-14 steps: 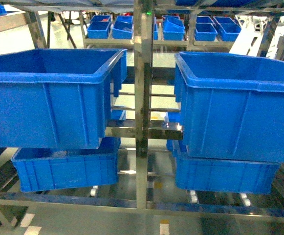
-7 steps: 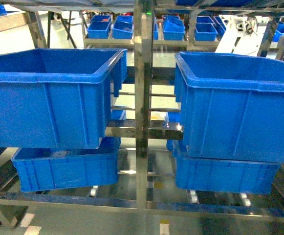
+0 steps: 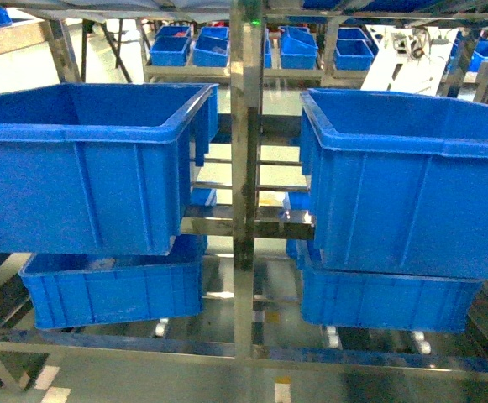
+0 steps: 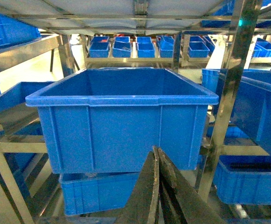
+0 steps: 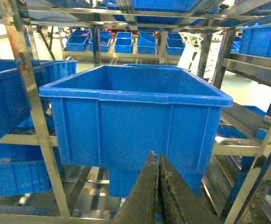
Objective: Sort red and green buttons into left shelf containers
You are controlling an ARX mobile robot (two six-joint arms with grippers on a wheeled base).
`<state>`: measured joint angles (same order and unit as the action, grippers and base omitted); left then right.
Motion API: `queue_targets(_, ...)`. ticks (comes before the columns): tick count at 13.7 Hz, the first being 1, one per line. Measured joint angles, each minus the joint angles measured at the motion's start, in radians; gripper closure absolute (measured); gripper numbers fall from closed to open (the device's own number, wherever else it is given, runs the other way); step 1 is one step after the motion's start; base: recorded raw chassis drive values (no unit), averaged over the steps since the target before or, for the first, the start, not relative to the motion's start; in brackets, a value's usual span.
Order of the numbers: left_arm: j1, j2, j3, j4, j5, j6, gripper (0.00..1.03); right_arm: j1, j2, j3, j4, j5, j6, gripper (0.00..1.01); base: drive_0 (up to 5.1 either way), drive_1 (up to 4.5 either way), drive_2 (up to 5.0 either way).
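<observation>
A stainless steel shelf rack (image 3: 245,168) fills a bright warehouse aisle, its central post running from six to twelve o'clock in the head view. Nearest the cameras, the left end effector (image 4: 157,186) rises from six o'clock of its wrist view, fingers pressed together, clenched on nothing. The right end effector (image 5: 157,186) sits likewise at six o'clock of its own view, fingers closed against each other, gripping nothing and touching nothing.

Beyond them, the head view shows four large blue bins. The upper left bin (image 3: 84,159) sits at nine o'clock, with the lower left bin (image 3: 113,290) beneath it at seven o'clock. The upper right bin (image 3: 407,180) sits at three o'clock, above the lower right bin (image 3: 386,298) at five o'clock. What can be seen of the upper bins' interiors looks bare.

At twelve o'clock, far behind, a second rack holds a row of small blue bins (image 3: 294,46). Neither the red nor the green button is visible in any view.
</observation>
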<state>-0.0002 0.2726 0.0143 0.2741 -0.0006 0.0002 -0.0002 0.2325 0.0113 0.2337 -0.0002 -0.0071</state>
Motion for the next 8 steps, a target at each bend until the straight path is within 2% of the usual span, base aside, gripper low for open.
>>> queue_targets(4, 0.000, -0.079, 0.000, -0.080, 0.000, 0.000, 1.01, 0.000, -0.079, 0.000, -0.090, 0.000, 0.000, 0.99, 0.0, 0.00, 0.0)
queue_targets(5, 0.000, -0.095, 0.000, -0.097, 0.000, 0.000, 1.01, 0.000, -0.190, 0.000, -0.240, -0.002, 0.000, 0.99, 0.0, 0.00, 0.0)
queue_targets(6, 0.000, -0.153, 0.001, -0.176, -0.003, 0.000, 1.01, 0.000, -0.229, 0.003, -0.218, -0.002, 0.000, 0.99, 0.0, 0.00, 0.0)
queue_targets(7, -0.001, -0.247, 0.001, -0.290, -0.002, -0.001, 1.01, 0.000, -0.228, 0.000, -0.245, 0.000, 0.000, 0.99, 0.0, 0.00, 0.0)
queue_targets(8, -0.001, -0.262, 0.005, -0.264, -0.006, 0.000, 1.01, 0.000, -0.227, 0.000, -0.237, -0.001, 0.000, 0.99, 0.0, 0.00, 0.0)
